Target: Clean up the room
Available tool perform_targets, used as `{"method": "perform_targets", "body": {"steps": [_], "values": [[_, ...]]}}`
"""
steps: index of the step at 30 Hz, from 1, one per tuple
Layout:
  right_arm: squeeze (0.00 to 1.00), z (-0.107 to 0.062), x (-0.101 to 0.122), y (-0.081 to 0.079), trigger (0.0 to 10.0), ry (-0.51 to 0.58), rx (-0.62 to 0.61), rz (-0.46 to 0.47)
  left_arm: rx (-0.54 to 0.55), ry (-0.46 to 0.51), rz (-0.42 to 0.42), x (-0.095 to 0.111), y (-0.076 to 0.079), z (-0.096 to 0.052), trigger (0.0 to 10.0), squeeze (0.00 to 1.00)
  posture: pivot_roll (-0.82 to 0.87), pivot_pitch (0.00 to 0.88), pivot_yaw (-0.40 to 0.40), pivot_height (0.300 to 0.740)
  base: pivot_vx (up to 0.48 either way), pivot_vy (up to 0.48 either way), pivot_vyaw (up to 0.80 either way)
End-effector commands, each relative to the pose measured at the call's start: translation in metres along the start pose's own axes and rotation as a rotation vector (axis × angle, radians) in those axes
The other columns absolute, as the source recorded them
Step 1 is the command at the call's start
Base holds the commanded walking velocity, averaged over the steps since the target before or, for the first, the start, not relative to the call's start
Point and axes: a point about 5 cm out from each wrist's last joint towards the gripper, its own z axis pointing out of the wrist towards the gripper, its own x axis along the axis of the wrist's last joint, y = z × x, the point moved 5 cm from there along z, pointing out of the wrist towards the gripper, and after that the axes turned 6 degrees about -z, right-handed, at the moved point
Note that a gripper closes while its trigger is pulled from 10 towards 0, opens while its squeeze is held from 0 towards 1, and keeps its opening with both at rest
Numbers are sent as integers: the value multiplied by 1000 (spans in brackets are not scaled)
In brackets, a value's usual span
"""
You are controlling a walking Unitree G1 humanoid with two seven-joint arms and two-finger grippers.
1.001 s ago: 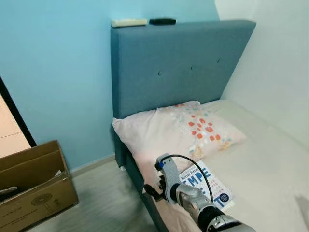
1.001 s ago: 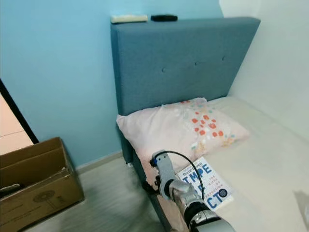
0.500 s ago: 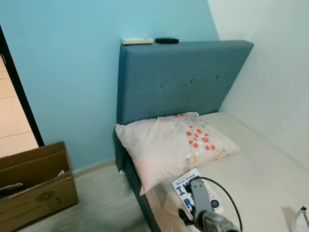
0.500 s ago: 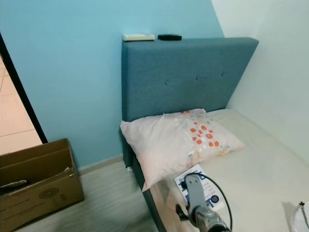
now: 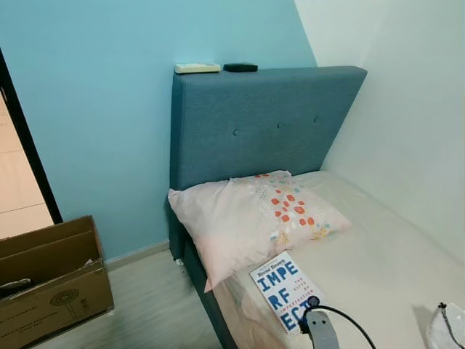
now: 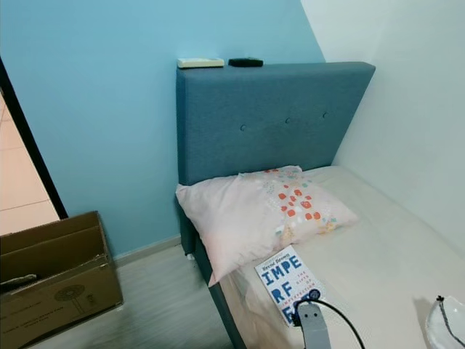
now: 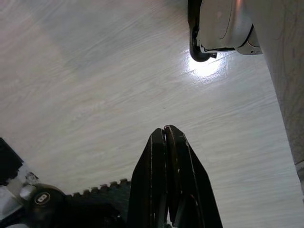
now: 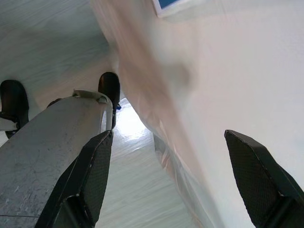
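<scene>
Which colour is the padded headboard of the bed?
Dark blue headboard, clearest in the right eye view.

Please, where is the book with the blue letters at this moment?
In the left eye view the book lies flat on the bed, near its left edge, just in front of the pink pillow and below the blue headboard.

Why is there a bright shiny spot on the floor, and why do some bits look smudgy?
Left wrist view: the floor has a bright glare patch where light bounces off its shiny surface, beyond the shut left gripper. Right wrist view: the sheet draping off the bed edge looks smeared and blurry, and another glare spot sits on the floor below. Left eye view: sharp and evenly lit; the book title reads clearly.
</scene>
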Motion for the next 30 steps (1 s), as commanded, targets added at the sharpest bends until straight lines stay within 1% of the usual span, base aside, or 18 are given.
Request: {"method": "perform_targets", "body": {"steps": [1,3,7,10,16,21,23,25,30], "values": [[0,-1,-1,8,10000,-1,-24,-28,-185,180,2,67,51,-5,10000,0,-2,0,-48,729,-356,0,0],[0,-1,-1,7,10000,-2,-24,-45,-181,181,11,67,50,-5,10000,0,2,0,-50,729,-358,0,0],[0,-1,-1,6,10000,-3,-23,-49,-179,182,13,67,49,-5,10000,0,2,0,-50,729,-360,0,0],[0,0,0,3,10000,-8,-25,-63,-170,184,17,68,46,-4,10000,0,3,0,-49,729,-368,0,0],[0,1,3,-4,10000,-6,-24,-61,-173,180,30,67,46,-4,10000,0,4,0,-37,729,-370,0,0],[0,1,1,-7,10000,-10,-27,-62,-175,177,37,66,45,-4,10000,0,6,0,-35,729,-371,0,0],[0,1,-5,-7,10000,-23,-33,-70,-171,178,37,66,44,-4,10000,0,9,0,-35,729,-337,0,-475],[0,0,-14,-4,10000,-39,-36,-59,-162,186,23,68,42,-4,10000,0,13,0,-35,729,0,0,-756],[0,-1,-22,2,10000,-54,-52,-68,-165,195,19,72,39,-4,10000,0,13,0,-34,729,0,0,-756]]}}
